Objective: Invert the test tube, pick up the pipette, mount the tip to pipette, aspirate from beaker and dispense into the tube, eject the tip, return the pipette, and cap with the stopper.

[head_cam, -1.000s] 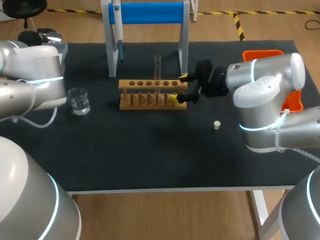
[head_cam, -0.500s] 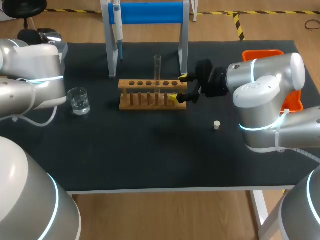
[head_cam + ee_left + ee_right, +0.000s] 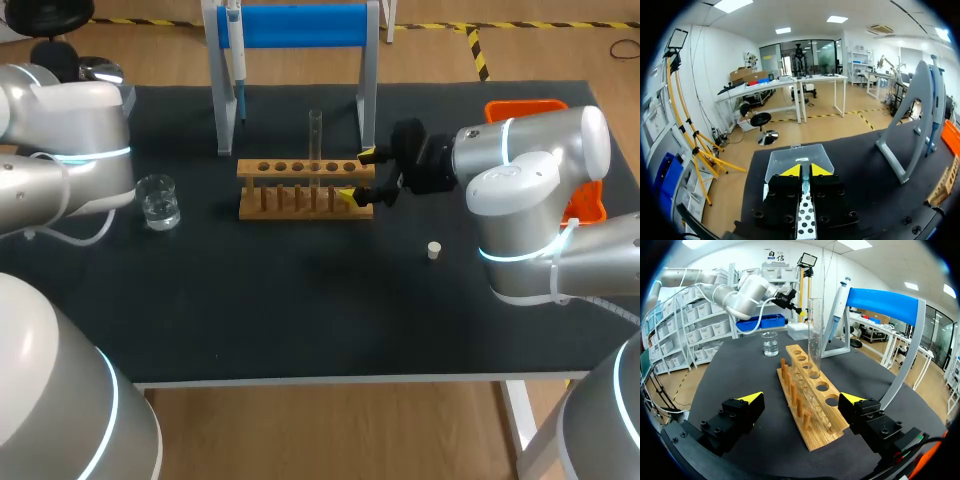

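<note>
Right gripper (image 3: 802, 398) fingers spread wide flanking rack (image 3: 812, 412) end, left gripper (image 3: 801, 171) fingers closed; sideways nudge could topple test tube (image 3: 814, 335).

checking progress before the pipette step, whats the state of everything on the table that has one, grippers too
clear glass test tube: upright in the wooden rack, uncapped
white-and-blue pipette: hanging on the blue stand
small glass beaker: upright, clear liquid inside
small white stopper: loose on the black table
left gripper: shut on a clear plastic box
right gripper: open, astride the rack's end
</note>
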`<state>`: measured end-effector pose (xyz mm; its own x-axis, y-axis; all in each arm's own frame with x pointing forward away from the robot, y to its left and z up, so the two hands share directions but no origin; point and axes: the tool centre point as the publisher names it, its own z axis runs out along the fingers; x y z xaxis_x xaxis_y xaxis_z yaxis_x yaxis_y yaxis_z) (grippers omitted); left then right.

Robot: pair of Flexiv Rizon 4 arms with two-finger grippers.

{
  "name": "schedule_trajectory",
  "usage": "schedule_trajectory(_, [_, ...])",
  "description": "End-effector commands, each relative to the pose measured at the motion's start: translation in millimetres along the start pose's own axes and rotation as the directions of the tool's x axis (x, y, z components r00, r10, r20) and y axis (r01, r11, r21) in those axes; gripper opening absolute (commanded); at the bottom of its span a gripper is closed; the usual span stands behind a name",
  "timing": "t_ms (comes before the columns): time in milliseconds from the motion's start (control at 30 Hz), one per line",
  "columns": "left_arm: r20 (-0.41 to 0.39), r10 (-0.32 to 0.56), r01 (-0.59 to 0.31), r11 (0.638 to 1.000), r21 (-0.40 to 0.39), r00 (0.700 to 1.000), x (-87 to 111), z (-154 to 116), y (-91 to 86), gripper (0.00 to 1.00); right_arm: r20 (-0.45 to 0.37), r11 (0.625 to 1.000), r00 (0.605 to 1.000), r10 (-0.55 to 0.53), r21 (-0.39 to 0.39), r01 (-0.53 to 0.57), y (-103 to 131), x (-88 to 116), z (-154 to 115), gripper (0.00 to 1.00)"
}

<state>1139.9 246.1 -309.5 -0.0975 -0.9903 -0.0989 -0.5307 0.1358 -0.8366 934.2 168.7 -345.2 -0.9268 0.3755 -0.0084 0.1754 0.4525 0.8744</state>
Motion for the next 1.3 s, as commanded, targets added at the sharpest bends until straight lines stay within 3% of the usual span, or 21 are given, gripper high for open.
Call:
schedule_trajectory(33, [0.015,-0.002,0.002,1.000,0.028,1.000,2.8,-15.3,-5.2,0.00,0.000,1.000,1.000,0.000,0.000,0.000,-0.3,0.0,-0.2,1.00])
schedule_trajectory(233, [0.014,0.017,-0.018,0.997,0.077,1.000,9.0,-38.9,-19.8,0.00,0.000,1.000,1.000,0.000,0.000,0.000,-0.3,0.0,-0.2,1.00])
schedule_trajectory(367, [-0.096,0.096,-0.085,0.990,0.111,0.991,26.4,-66.6,-29.8,0.00,0.000,1.000,1.000,0.000,0.000,0.000,-0.3,0.0,-0.2,1.00])
schedule_trajectory(433, [-0.187,0.173,-0.150,0.980,0.135,0.967,42.6,-88.8,-33.0,0.00,0.000,1.000,1.000,0.000,0.000,0.000,-0.3,0.0,-0.2,1.00])
schedule_trajectory(567, [-0.321,0.311,-0.269,0.948,0.170,0.895,73.8,-129.0,-28.5,0.00,0.000,1.000,1.000,0.000,0.000,0.000,-0.3,0.0,-0.2,1.00])
schedule_trajectory(633, [-0.407,0.363,-0.302,0.930,0.208,0.839,91.3,-156.6,-23.1,0.00,0.000,1.000,1.000,0.000,0.000,0.000,-0.3,0.0,-0.2,1.00])
schedule_trajectory(700, [-0.500,0.426,-0.350,0.905,0.243,0.754,110.6,-182.4,-16.7,0.00,0.000,1.000,1.000,0.000,0.000,0.000,-0.3,0.0,-0.2,1.00])
schedule_trajectory(767, [-0.592,0.493,-0.402,0.868,0.291,0.638,130.1,-205.5,-9.0,0.00,0.000,1.000,1.000,0.000,0.000,0.000,-0.3,0.0,-0.2,1.00])
schedule_trajectory(1300, [-0.592,0.493,-0.402,0.868,0.291,0.638,130.1,-205.5,-9.0,0.00,0.000,1.000,1.000,0.000,0.000,0.000,-0.3,0.0,-0.2,1.00])
